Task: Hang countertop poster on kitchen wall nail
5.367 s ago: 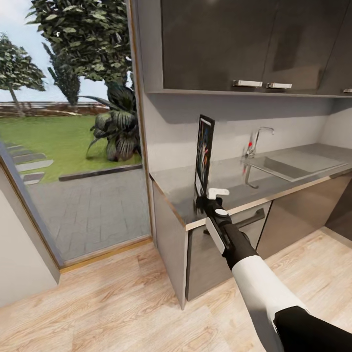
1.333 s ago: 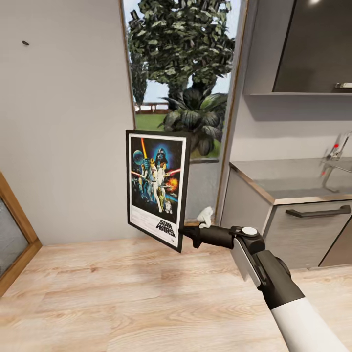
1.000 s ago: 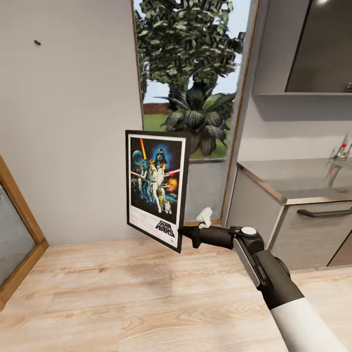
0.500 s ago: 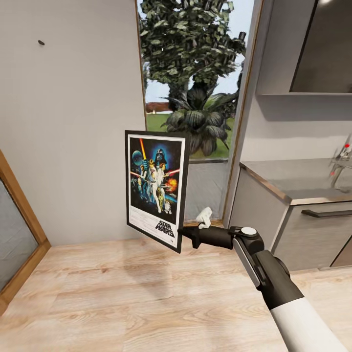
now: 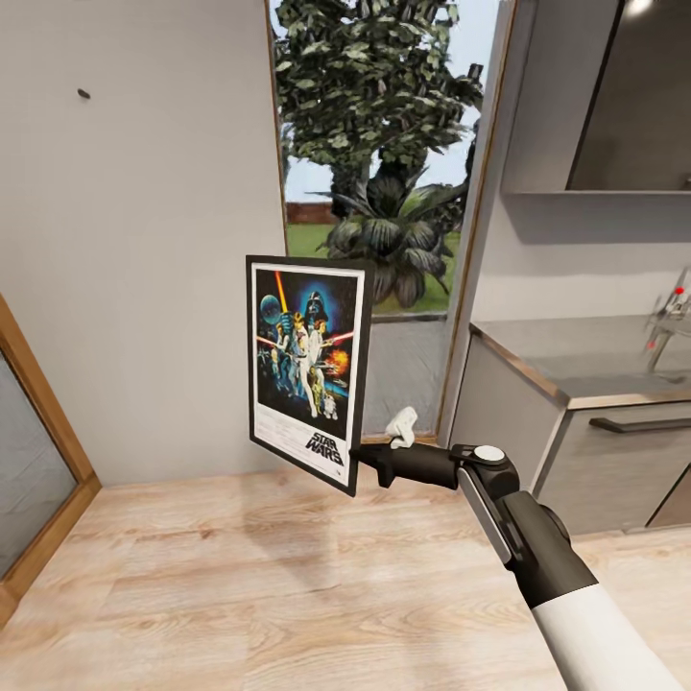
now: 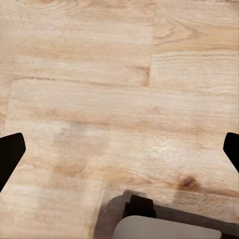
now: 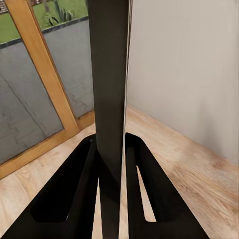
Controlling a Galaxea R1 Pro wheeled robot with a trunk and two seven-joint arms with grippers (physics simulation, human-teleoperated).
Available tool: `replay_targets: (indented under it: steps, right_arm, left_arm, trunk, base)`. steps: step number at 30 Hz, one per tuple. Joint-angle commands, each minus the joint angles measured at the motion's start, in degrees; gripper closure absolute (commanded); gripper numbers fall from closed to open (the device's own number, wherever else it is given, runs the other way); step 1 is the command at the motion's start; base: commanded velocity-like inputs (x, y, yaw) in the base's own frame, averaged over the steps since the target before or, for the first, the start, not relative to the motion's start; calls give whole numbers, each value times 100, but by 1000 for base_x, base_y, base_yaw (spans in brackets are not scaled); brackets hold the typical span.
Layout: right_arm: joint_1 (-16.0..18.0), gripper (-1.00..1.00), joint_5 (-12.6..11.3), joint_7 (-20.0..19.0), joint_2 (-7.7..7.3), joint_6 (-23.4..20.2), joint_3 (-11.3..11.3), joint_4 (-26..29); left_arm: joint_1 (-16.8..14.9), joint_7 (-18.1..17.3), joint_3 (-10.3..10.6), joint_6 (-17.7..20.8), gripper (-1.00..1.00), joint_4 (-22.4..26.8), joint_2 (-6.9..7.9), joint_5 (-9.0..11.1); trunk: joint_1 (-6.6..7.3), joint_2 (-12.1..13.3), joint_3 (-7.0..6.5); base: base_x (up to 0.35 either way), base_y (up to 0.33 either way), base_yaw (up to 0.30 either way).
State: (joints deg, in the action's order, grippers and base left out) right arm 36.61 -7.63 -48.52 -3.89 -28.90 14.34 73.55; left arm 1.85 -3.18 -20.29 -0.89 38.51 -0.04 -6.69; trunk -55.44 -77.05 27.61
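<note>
While the right arm reaches forward over the wooden floor (image 5: pixel 240 576), its tool (image 5: pixel 369 459) pinches the poster (image 5: pixel 307 369) at the lower corner of the frame. The poster stands upright above the tool, its printed face turned toward the head camera, with "STAR WARS" lettering just above the gripped corner. In the right wrist view the tool (image 7: pixel 110 164) has both black fingers (image 7: pixel 74 194) pressed against the thin edge of the poster (image 7: pixel 109 74), one on each side, and the frame rises straight out from between them.

Beyond the tool and the poster is a plain light-grey wall (image 5: pixel 144 240). High on that wall, well above the poster and off to the left of the tool, a nail (image 5: pixel 83 93) shows as a small dark dot. The poster is well apart from it and touches nothing but the tool.

Behind the poster a tall glass door (image 5: pixel 393 192) with a wooden frame looks out on trees and grass. To the right of the tool runs the grey steel surface (image 5: pixel 585 360) over grey cabinet fronts, with a tap (image 5: pixel 667 321) at its far right end; the surface is well apart from the poster.

In the left wrist view the left tool (image 6: pixel 119 152) hangs over the floor (image 6: pixel 119 89), its two dark fingertips (image 6: pixel 10 154) spread wide at the picture's sides with nothing between them.
</note>
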Motion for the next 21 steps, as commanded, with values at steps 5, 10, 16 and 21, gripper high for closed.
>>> replay_targets:
  steps: [5, 10, 16, 21]
  right_arm:
    - [4, 100, -72, 1, -10, -63, 6, 2]
    - [4, 100, -72, -6, -18, -67, 0, 2]
    - [4, 100, -72, -32, -29, -71, -9, 2]
    - [4, 100, -70, -646, -323, -72, -194, -1]
  left_arm:
    - [0, -33, -27, -11, -100, 7, -5, -60]
    - [0, -33, -27, -12, -100, 7, -5, -60]
    - [0, -33, -27, -15, -100, 7, -5, -60]
    - [0, -33, -27, -16, -100, 7, -5, -60]
  trunk:
    - [110, 199, -86]
    - [220, 400, -175]
    - [352, 640, -283]
    - [462, 841, -373]
  base:
    - [0, 0, 0]
    - [0, 0, 0]
    - [0, 0, 0]
    - [0, 0, 0]
